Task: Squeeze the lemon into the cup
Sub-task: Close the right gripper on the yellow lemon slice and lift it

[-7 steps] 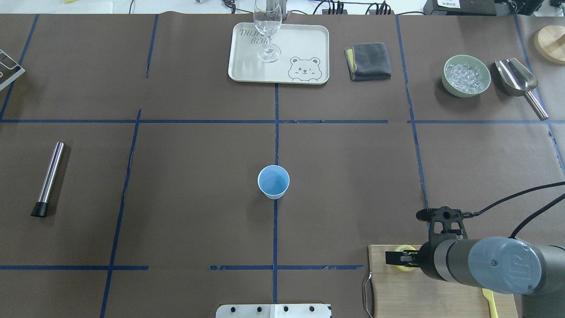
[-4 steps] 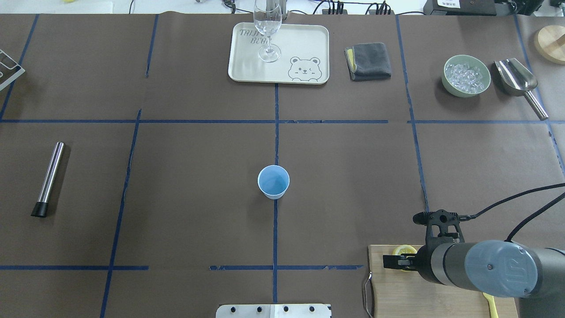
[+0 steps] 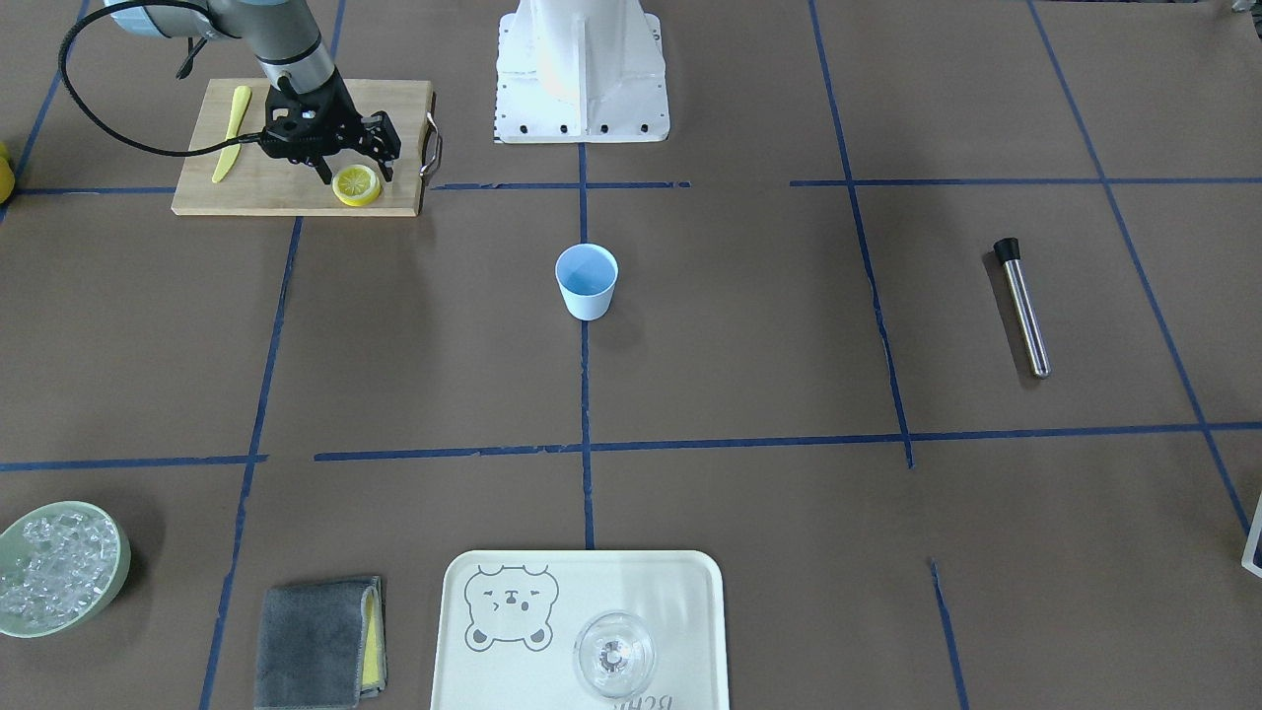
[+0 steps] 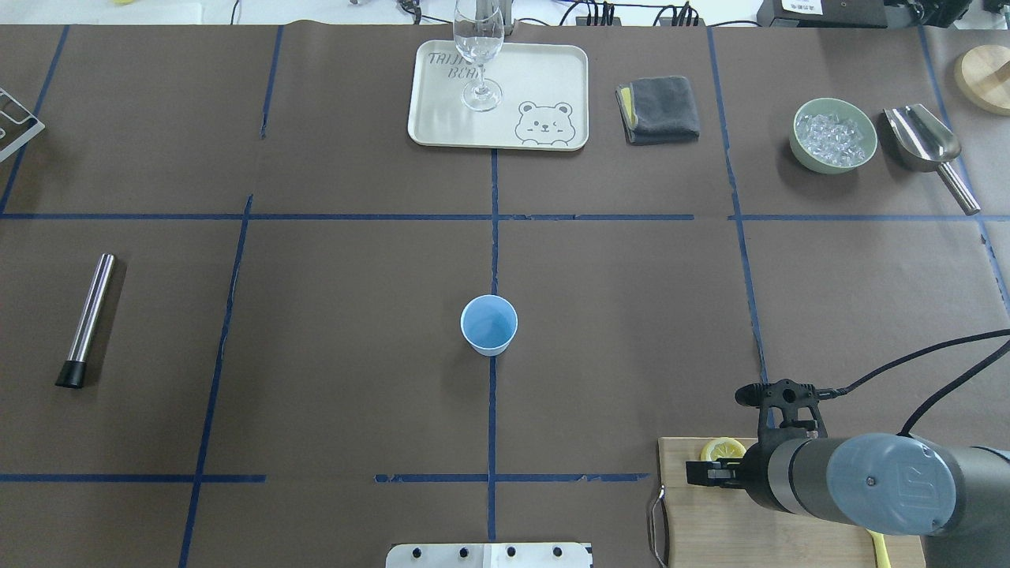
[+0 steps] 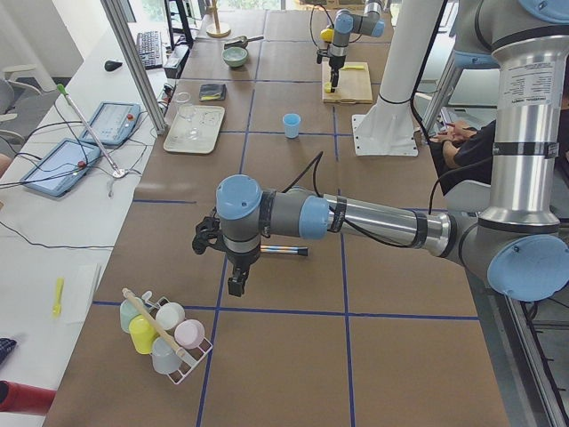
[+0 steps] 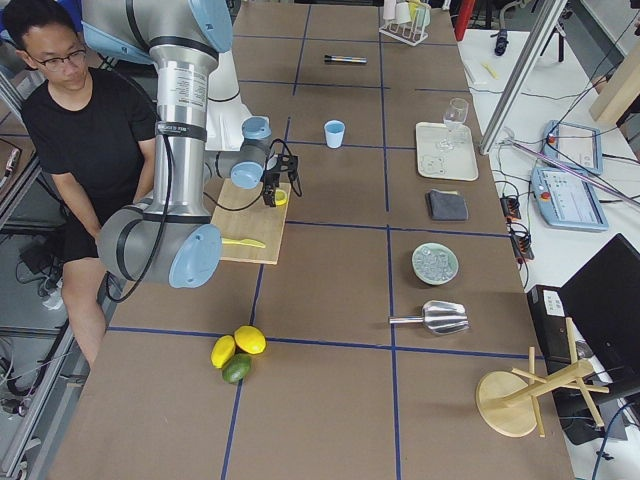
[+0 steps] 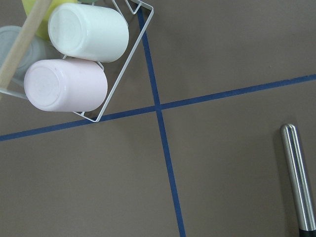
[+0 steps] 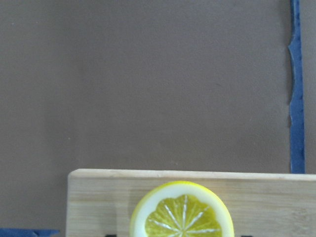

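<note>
A lemon slice [image 3: 356,184] lies flat, face up, at the front corner of a wooden cutting board [image 3: 246,192]. It also shows in the overhead view [image 4: 722,449] and the right wrist view [image 8: 181,211]. My right gripper [image 3: 356,176] points down just over it, open, with a finger on each side. In the overhead view the right gripper [image 4: 710,473] sits just behind the slice. The light-blue cup [image 4: 489,324] stands upright mid-table, far from the board. My left gripper [image 5: 236,283] shows only in the exterior left view, near a cup rack; I cannot tell its state.
A yellow plastic knife [image 3: 233,133] lies on the board. A tray [image 4: 544,79] with a clear glass [image 4: 478,47], a grey cloth [image 4: 659,109], a bowl of ice [image 4: 834,134] and a metal scoop [image 4: 923,142] line the far side. A steel cylinder [image 4: 87,319] lies left.
My right gripper has drawn back a little toward the robot, so more of the lemon slice shows. The slice stays on the board. The cup has not moved.
</note>
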